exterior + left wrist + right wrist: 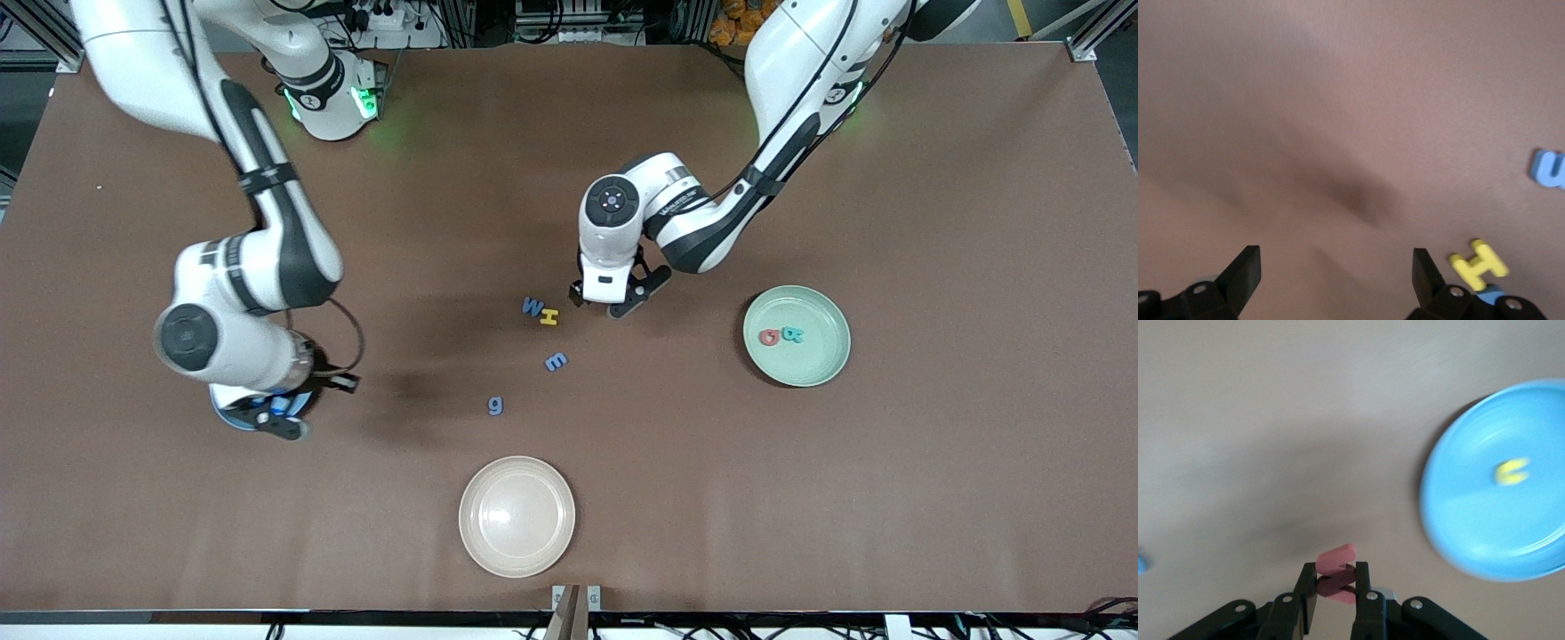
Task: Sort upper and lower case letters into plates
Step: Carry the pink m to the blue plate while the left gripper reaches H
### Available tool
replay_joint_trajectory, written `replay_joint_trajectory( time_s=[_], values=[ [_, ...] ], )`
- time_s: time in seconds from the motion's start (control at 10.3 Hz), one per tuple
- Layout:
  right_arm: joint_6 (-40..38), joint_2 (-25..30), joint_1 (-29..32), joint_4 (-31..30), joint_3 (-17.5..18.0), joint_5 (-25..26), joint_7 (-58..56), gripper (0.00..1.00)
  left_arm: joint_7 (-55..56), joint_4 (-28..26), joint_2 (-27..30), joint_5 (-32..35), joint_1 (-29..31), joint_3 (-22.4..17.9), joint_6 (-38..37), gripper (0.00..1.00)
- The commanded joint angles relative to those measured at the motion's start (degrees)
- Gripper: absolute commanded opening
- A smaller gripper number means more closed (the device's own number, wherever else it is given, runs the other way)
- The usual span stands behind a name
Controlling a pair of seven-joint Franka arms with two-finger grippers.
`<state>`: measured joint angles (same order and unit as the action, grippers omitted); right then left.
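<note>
From the front, my right end effector (pixel 283 418) hangs over the blue plate (pixel 233 420), which my arm mostly hides at the right arm's end of the counter (pixel 933 222). My left end effector (pixel 618 302) hangs low over the counter just beside the blue W (pixel 532 307) and yellow H (pixel 549 317). The blue m (pixel 556 361) and blue g (pixel 495 405) lie nearer the camera. The mint plate (pixel 800 369) already holds a red letter (pixel 769 337) and a teal letter (pixel 792 335). The cream plate (pixel 516 516) sits empty of letters.

In my left wrist view the fingers (pixel 1241 270) stand spread wide with nothing between them; the H (pixel 1479 265) lies just beside one fingertip.

In my right wrist view the jaws are clenched on a red letter (pixel 1337 557), and the blue plate (pixel 1471 520) holds a yellow letter (pixel 1512 472).

I judge I am mid-delivery: the red piece must be centred over the blue plate and released, while my left lines up on the H or W.
</note>
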<state>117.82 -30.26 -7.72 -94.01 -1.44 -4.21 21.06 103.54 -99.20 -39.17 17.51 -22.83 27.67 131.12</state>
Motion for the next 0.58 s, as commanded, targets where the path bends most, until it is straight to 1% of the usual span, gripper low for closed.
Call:
replay_joint_trajectory(
  time_s=[0.0,0.1,0.19,0.29,0.39,0.49],
  values=[
    [-0.57,-0.33,9.18,-1.09,0.91,4.53,-12.57,0.0,11.9,5.93,-3.63,-1.07,-2.03,-0.69,-0.51,1.0],
    [-0.57,-0.5,10.35,-1.44,0.91,4.91,-14.62,0.06,16.56,7.16,-4.59,-1.16,-2.13,-0.69,-0.51,1.0],
    [-0.48,-0.59,10.53,-2.05,0.91,4.91,-14.64,0.63,21.92,8.65,-6.26,-1.07,-3.52,-0.69,-0.51,1.0],
    [-0.22,-0.59,10.62,-2.58,0.91,4.91,-14.56,1.0,28.76,11.63,-8.8,-0.99,-5.19,-1.12,-0.51,1.0],
    [-0.31,-0.59,10.54,-2.67,0.91,4.91,-14.47,1.0,33.17,15.22,-11.08,-1.07,-7.03,-2.52,-0.51,1.0],
    [-0.4,-0.51,10.45,-2.67,1.0,4.82,-14.47,1.0,34.7,16.48,-11.98,-1.07,-9.05,-4.1,-0.51,1.0]
  ],
)
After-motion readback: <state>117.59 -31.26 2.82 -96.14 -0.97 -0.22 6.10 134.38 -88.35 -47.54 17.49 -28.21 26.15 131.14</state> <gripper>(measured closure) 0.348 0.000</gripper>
